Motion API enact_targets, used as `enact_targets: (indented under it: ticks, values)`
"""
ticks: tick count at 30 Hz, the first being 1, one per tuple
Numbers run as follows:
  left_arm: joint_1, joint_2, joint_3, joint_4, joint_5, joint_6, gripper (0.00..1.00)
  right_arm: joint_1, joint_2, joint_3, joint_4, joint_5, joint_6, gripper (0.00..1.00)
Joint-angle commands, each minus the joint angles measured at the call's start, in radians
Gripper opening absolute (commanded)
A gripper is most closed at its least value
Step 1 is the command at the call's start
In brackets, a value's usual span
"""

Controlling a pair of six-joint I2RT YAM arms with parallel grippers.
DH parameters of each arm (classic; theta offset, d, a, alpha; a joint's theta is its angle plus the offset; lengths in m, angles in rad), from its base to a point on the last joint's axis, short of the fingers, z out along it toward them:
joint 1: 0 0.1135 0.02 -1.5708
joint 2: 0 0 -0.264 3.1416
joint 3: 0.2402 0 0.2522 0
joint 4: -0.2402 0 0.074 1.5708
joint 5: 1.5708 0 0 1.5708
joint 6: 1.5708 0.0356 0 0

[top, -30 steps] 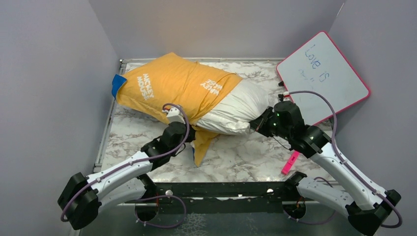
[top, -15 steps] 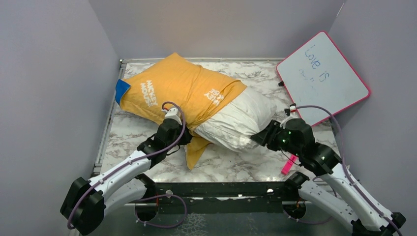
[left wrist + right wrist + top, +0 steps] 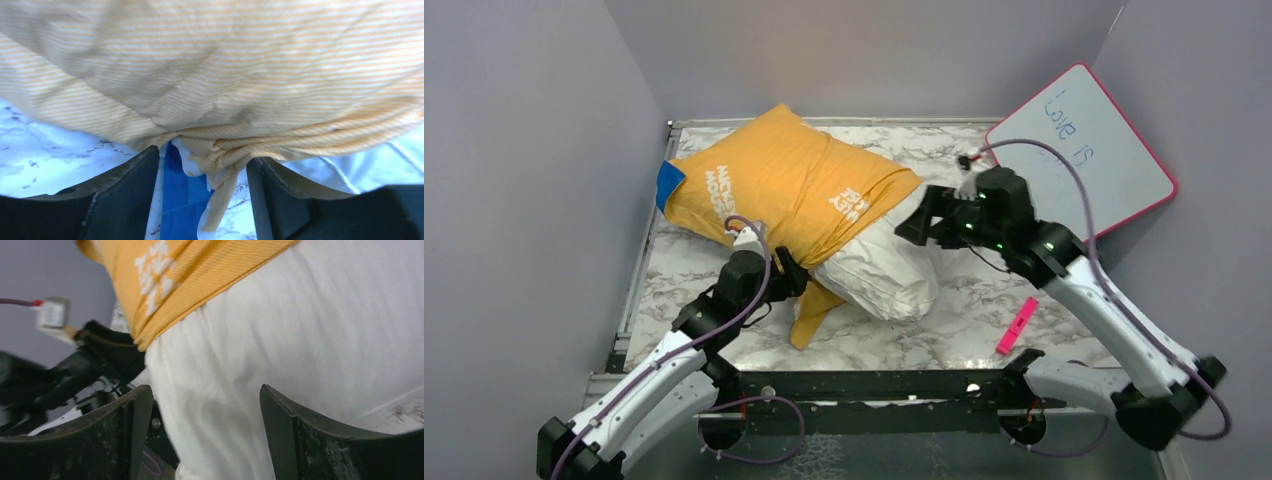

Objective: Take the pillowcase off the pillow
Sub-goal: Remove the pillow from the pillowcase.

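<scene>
The pillowcase, orange-yellow with white lettering, covers the left part of the pillow, and a blue corner shows at its far left. The pillow's bare white end sticks out toward the near right. My left gripper is at the case's near hem, open. In the left wrist view a bunched orange fold hangs loose between the spread fingers, with blue lining beneath. My right gripper hovers open over the white pillow, beside the case's edge, gripping nothing.
A pink-edged whiteboard leans at the back right corner. A pink marker lies on the marble tabletop near the right arm's base. Grey walls close in the left, back and right sides.
Both grippers have opened and let go. The right arm lifted from the pillow's near end and swung back over its top. The left arm slid slightly nearer and leftward; the pillow's bare end sagged forward.
</scene>
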Motion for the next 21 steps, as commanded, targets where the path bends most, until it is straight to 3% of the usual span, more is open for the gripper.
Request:
enact_targets:
  ticks: [1,5,8,10,17,21]
  values:
    - [0.007,-0.096,0.121,-0.110,-0.097,0.005,0.69,-0.004,0.290,0.039,0.010,-0.081,-0.079,0.80]
    - [0.007,-0.064,0.246,-0.151,-0.078,0.133,0.74,0.000,0.422,-0.073,0.040,-0.127,-0.084,0.52]
    - [0.007,0.040,0.364,-0.155,-0.033,0.225,0.80,0.005,0.391,-0.301,0.163,-0.191,-0.021,0.27]
    - [0.007,0.143,0.434,-0.135,0.041,0.292,0.82,0.005,0.346,-0.444,0.247,-0.239,0.037,0.17]
    - [-0.009,0.540,0.614,-0.055,0.491,0.512,0.80,0.005,0.170,-0.752,0.477,-0.300,0.264,0.15]
    - [-0.054,0.647,0.687,-0.085,0.472,0.594,0.80,0.006,0.132,-0.763,0.497,-0.255,0.317,0.14]
